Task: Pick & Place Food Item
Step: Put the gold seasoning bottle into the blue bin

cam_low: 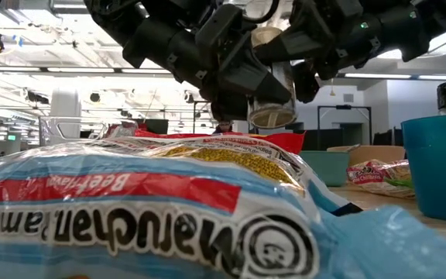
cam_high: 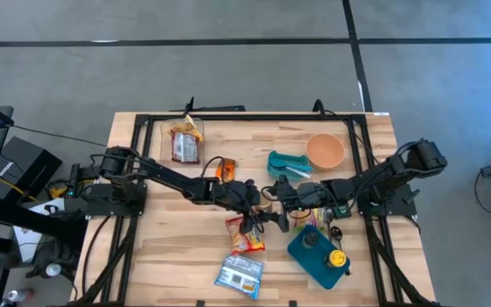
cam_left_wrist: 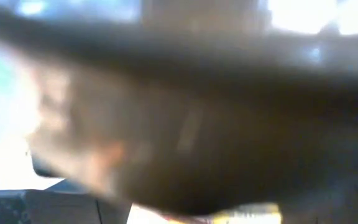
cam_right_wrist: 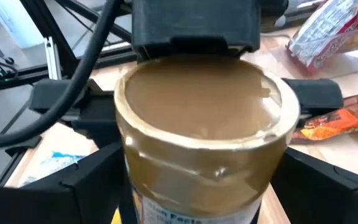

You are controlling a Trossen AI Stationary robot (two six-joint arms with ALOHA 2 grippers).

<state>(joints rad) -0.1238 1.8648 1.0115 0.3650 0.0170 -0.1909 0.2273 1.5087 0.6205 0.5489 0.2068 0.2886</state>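
Both grippers clamp one jar point(cam_right_wrist: 207, 149) | left gripper point(cam_high: 258, 206) | right gripper point(cam_high: 281, 194) | jar axis tilted, base toward right wrist camera

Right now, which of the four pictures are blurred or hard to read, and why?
Left wrist view: wholly out of focus, a brown mass fills it. Low view: the ramen packet fills the foreground and hides the table, while bright ceiling lights turn the arms to silhouettes. Right wrist view: the jar is close, slightly soft. High view: evenly lit, clear.
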